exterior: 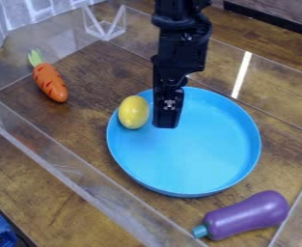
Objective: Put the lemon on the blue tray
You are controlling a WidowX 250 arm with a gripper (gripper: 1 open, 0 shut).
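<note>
Hanging just right of the lemon [135, 112] at the blue tray's [224, 159] upper-left rim, the gripper [169, 108] points down, empty, seemingly lining up to grasp.

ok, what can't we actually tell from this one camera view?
- Gripper: dark against its own body, so the jaw gap and fingertips are unreadable.
- Lemon: sits inside the blue tray rim; its underside is hidden.
- Eggplant: underside hidden.
- Arm: cut off by the top edge.
</note>
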